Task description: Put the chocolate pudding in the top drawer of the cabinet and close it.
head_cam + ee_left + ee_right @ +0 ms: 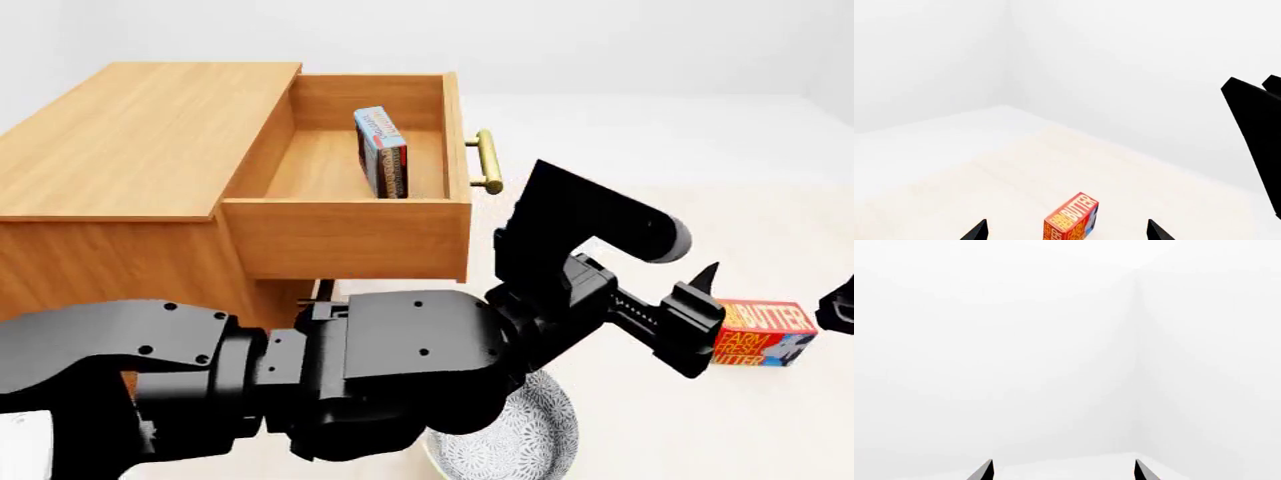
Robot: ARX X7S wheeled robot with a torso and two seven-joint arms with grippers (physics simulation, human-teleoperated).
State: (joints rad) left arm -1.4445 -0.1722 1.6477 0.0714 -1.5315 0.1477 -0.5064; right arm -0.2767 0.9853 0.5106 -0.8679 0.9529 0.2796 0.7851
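Note:
The cabinet (134, 130) fills the left of the head view, and its top drawer (344, 235) stands pulled open. The chocolate pudding (382, 152) stands upright inside the drawer. The drawer's brass handle (487, 162) faces right. My left gripper (707, 312) reaches out to the right, away from the cabinet. It is open and empty. In the left wrist view, a butter box (1073, 217) lies on the floor ahead, between the open fingertips (977, 231). My right gripper (1063, 471) is open and empty, facing a white wall.
The orange-red butter box (763, 333) lies on the pale floor at the right. A patterned bowl (527, 440) sits low in the head view, partly under my left arm. A black part of my right arm (838, 302) shows at the right edge.

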